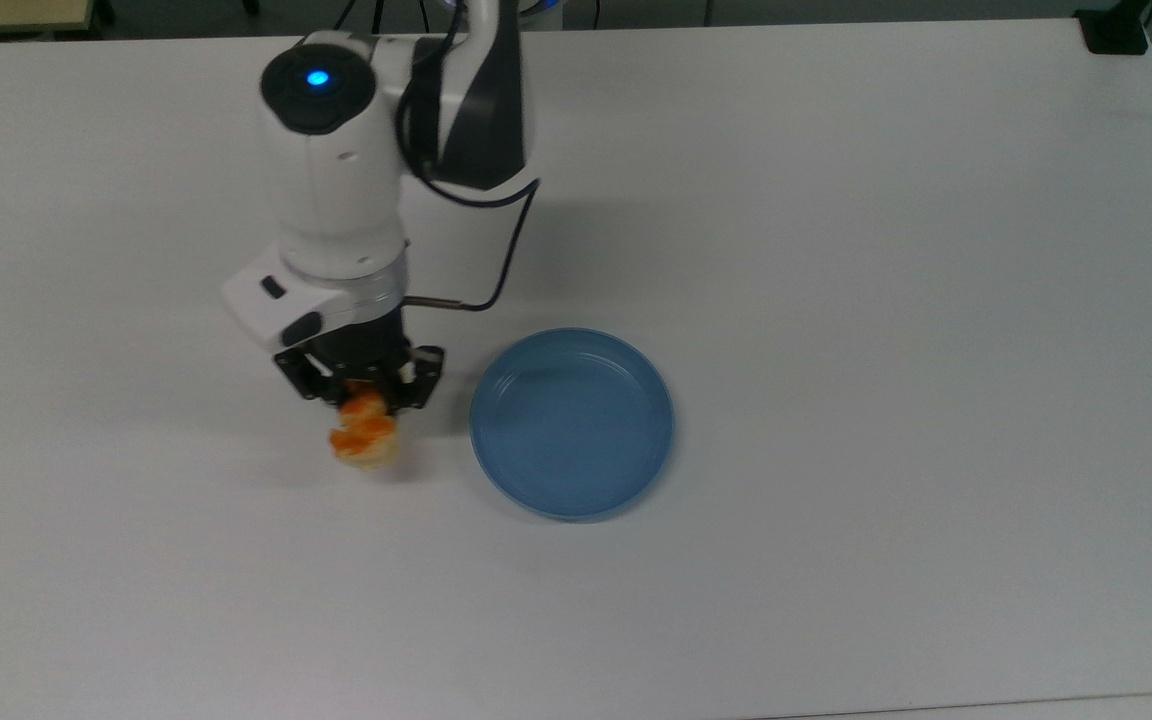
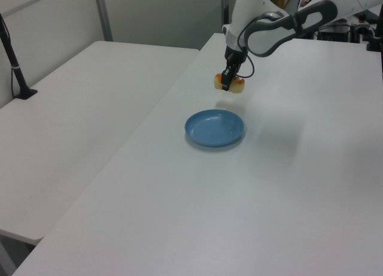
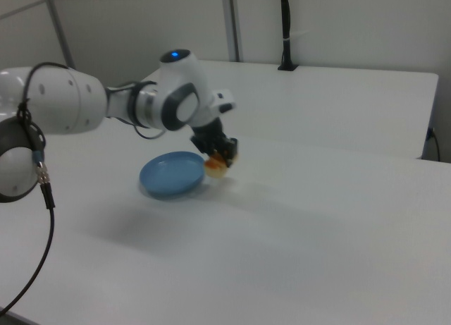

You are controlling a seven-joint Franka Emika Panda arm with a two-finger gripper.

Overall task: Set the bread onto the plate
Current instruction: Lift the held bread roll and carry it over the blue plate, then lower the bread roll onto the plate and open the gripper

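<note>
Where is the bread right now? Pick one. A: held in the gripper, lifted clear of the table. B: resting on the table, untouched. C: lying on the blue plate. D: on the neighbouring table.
A: the gripper is shut on the bread, which hangs above the table beside the plate.

No text, label, brand, number or sign can be read anywhere.
</note>
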